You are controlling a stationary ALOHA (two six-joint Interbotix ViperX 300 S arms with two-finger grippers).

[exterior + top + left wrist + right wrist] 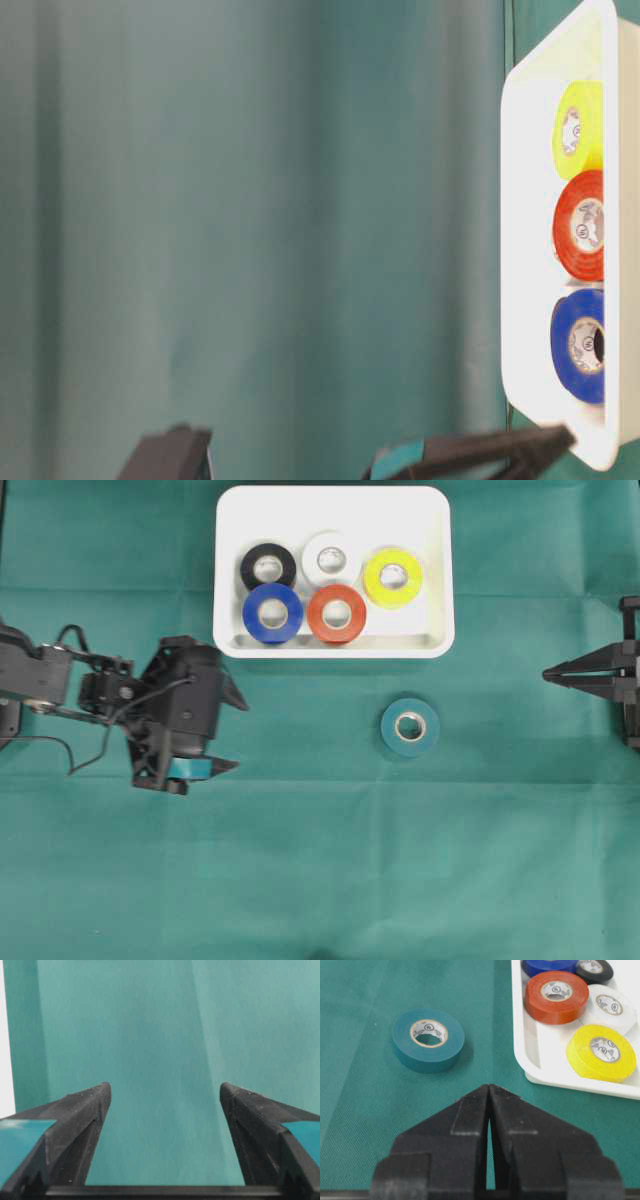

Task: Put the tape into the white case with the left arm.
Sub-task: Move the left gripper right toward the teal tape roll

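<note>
The teal tape roll [410,727] lies flat on the green cloth of the desk [320,880], core hole facing straight up. Being round, it has no long axis in the overhead view. It sits outside the white case [228,570], just below the case's lower right corner and apart from its rim.

The white case lies with its long side running left to right in the overhead view. It holds five rolls, all flat with cores up: black [268,567], white [331,556], yellow [392,577], blue [273,612] and red [336,613]. The blue and red rolls sit against the near rim.

The left claw [238,734] is at the left of the desk, well apart from the teal roll, its teal-banded fingers [80,1125] spread wide with nothing between them. Only bare cloth lies between this claw and the roll.

The right claw [548,674] is at the right edge, fingertips pressed together and empty, pointing toward the middle of the desk. In its wrist view the teal roll lies ahead and to the left, the case ahead and to the right.
</note>
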